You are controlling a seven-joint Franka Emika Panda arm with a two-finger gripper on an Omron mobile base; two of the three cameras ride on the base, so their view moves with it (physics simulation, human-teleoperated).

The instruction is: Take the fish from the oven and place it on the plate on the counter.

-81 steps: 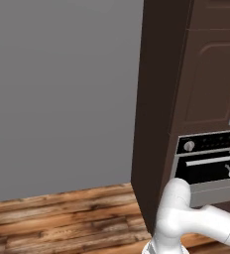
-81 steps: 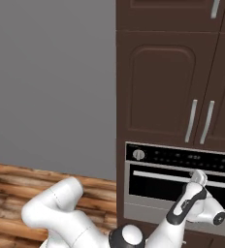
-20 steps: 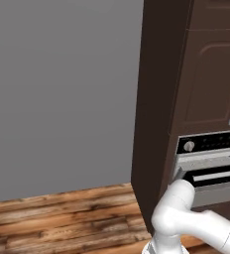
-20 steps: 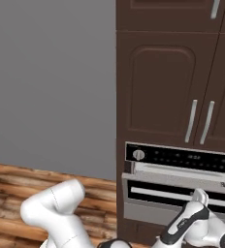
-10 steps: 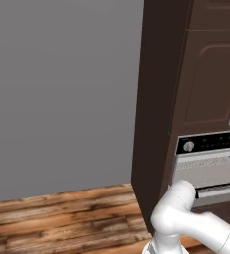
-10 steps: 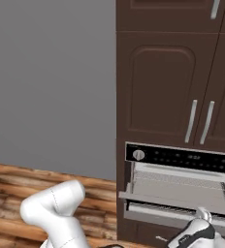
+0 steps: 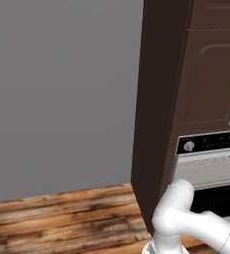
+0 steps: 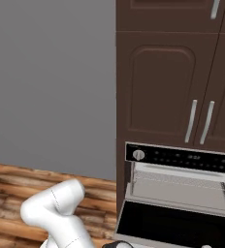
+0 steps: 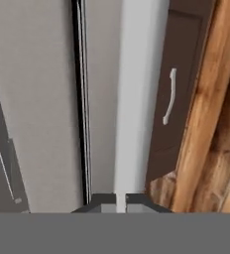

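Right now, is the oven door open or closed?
Open. The oven door hangs down below the control panel, and the wire rack shows inside.

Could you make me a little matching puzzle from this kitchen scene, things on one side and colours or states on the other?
Things:
1. oven door
2. round knob
3. floor
4. cabinet doors

Descriptions:
A. brown wooden planks
B. swung down, open
C. dark brown, closed
D. silver, on the black control panel

Pairs: 1-B, 2-D, 3-A, 4-C
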